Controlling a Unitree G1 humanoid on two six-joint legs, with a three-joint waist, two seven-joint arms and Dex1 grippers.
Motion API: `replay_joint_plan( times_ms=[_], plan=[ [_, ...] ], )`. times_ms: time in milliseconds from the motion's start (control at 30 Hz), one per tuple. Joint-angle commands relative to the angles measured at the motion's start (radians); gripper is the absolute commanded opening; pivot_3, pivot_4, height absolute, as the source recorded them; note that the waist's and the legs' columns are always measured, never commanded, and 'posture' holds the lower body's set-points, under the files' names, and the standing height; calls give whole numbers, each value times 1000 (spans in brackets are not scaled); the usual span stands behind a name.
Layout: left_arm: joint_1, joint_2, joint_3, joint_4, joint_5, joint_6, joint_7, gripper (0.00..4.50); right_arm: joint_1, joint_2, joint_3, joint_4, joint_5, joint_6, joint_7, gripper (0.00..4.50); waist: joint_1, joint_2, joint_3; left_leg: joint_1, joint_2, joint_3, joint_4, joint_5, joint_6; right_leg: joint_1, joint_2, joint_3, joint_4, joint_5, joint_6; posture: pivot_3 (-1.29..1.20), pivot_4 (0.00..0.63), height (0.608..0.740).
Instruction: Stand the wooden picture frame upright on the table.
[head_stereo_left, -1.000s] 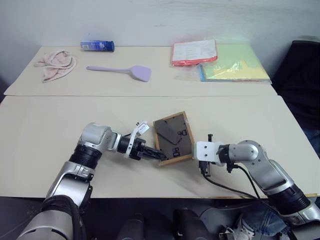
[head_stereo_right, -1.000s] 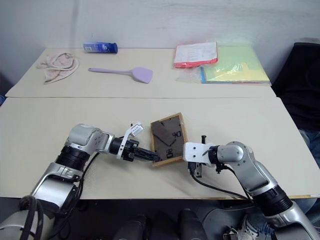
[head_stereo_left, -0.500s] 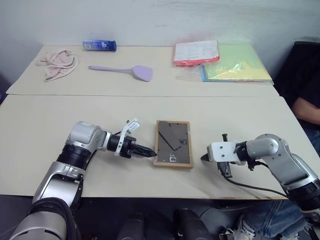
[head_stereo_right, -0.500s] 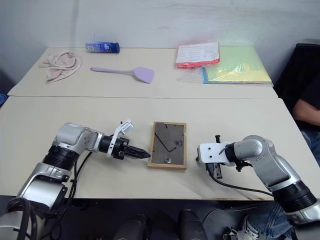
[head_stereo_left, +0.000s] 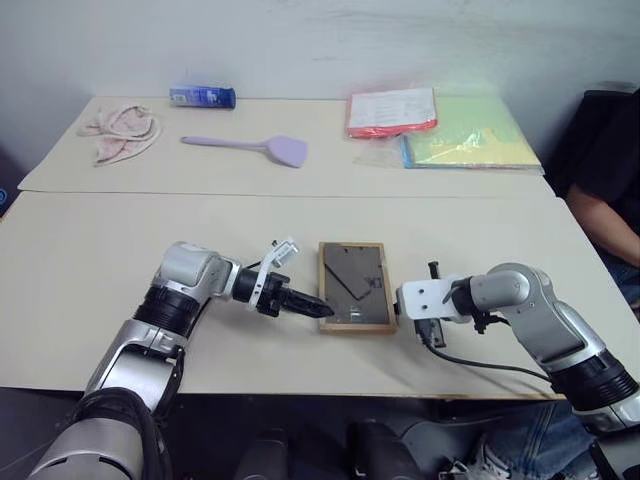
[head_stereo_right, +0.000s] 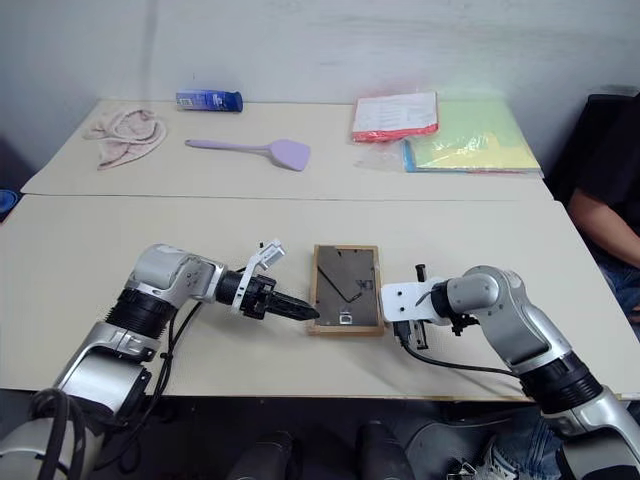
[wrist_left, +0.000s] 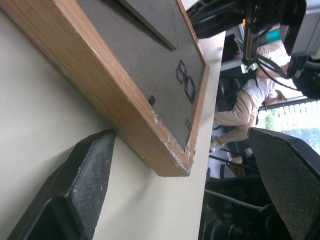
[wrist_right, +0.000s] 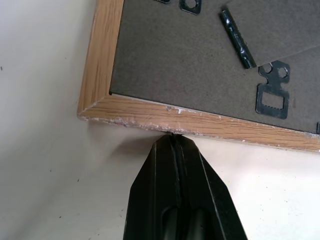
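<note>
A blue cylindrical container (head_stereo_left: 202, 97) lies on its side at the far edge, with a crumpled pink cloth (head_stereo_left: 122, 129) near it. A lilac spatula (head_stereo_left: 247, 147) lies flat, handle toward the cloth. Farther along, a red folder (head_stereo_left: 391, 110) overlaps a green folder (head_stereo_left: 470, 135), both in clear plastic. A seated person (head_stereo_left: 607, 205) in dark clothing shows at the side.

Wooden picture frame (head_stereo_left: 354, 286) face-down on table (head_stereo_left: 90, 250).
</note>
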Motion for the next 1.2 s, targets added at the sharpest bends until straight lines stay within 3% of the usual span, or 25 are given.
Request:
replay_joint_plan(
  times_ms=[33,333,633,867,967,1200],
  plan=[
    [-16,-48,-11,9,-1,8,38,4464,20,26,38,-9,1,-4,8,0,-2,0,0,0,0,0,0,0,0,0,0,0,0,0,0,0,150,740],
    [-29,86,-15,-34,-8,47,24,4464,30,21,30,-3,2,-17,11,0,-17,0,0,-2,1,0,-3,3,-8,-5,2,0,1,0,-1,0,150,740],
    [-51,-50,-5,19,-16,17,70,4464,22,50,27,-13,9,13,5,0,-7,0,0,-2,1,0,-3,3,-7,-5,1,0,0,0,-1,0,150,740],
    [-65,-90,10,66,-6,0,92,4464,27,43,24,-16,7,13,9,0,-5,0,0,-3,1,0,-4,3,-8,-6,1,0,0,0,-1,0,150,740],
    [-72,-90,26,77,-11,-4,88,3815,27,41,23,-11,5,8,8,0,-5,0,0,-3,1,0,-4,3,-8,-6,1,0,0,0,-1,0,150,740],
    [-72,-21,32,38,-40,18,34,1644,61,27,-16,-26,18,0,-13,0,-6,0,0,-4,1,0,-7,3,-9,-8,2,0,-1,0,-1,0,150,740]
  ],
)
